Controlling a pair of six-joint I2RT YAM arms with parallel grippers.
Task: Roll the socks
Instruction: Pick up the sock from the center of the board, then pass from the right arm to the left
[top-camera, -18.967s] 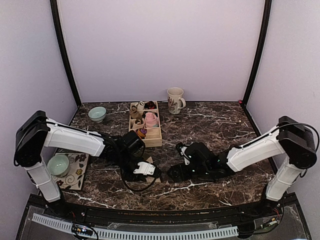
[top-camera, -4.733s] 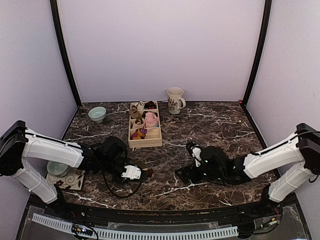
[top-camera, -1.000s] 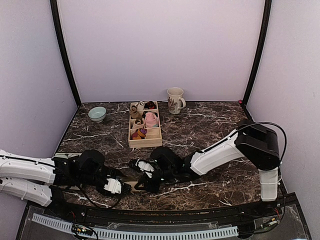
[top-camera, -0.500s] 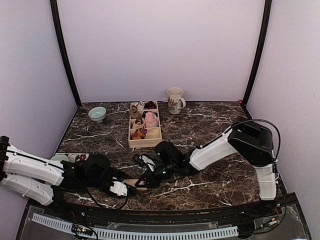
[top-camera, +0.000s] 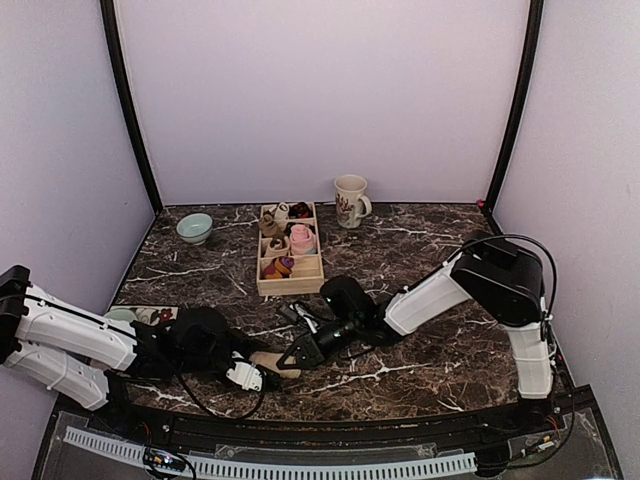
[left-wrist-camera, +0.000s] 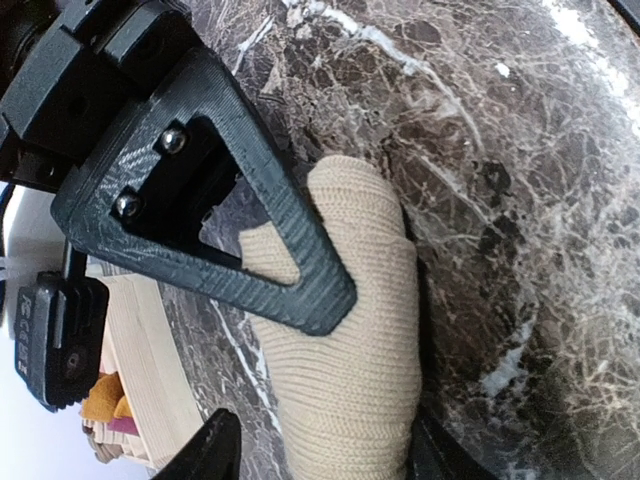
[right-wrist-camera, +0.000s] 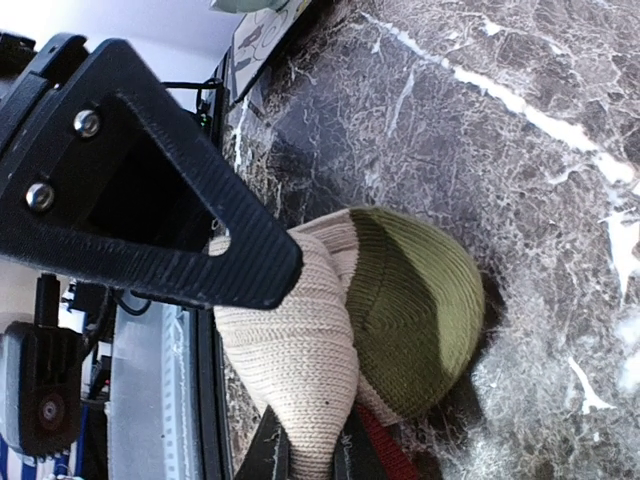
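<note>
Near the front edge of the table (top-camera: 420, 250), a little left of its middle, the right gripper (top-camera: 293, 357) is pinched almost closed on the socks (top-camera: 273, 361), its jaws biting a fold of beige knit. In the right wrist view a yellow-green patch (right-wrist-camera: 420, 320) bulges beside that fold, with a sliver of red beneath. The left gripper (top-camera: 254, 375) lies low on the marble from the other side, with its jaws about half apart and astride the beige end (left-wrist-camera: 350, 330). It holds nothing: a strip of bare stone shows between its lower finger (left-wrist-camera: 215, 452) and the knit. The roll looks loose, though how many turns it has is hard to tell under the fingers. To do this step well, I'd judge the left should close only once the beige end sits deep between its jaws. Meanwhile the right should hold the fold taut so that no layer springs back. Well behind, toward the table's middle, stands the wooden tray (top-camera: 291, 282) holding small bundles.
</note>
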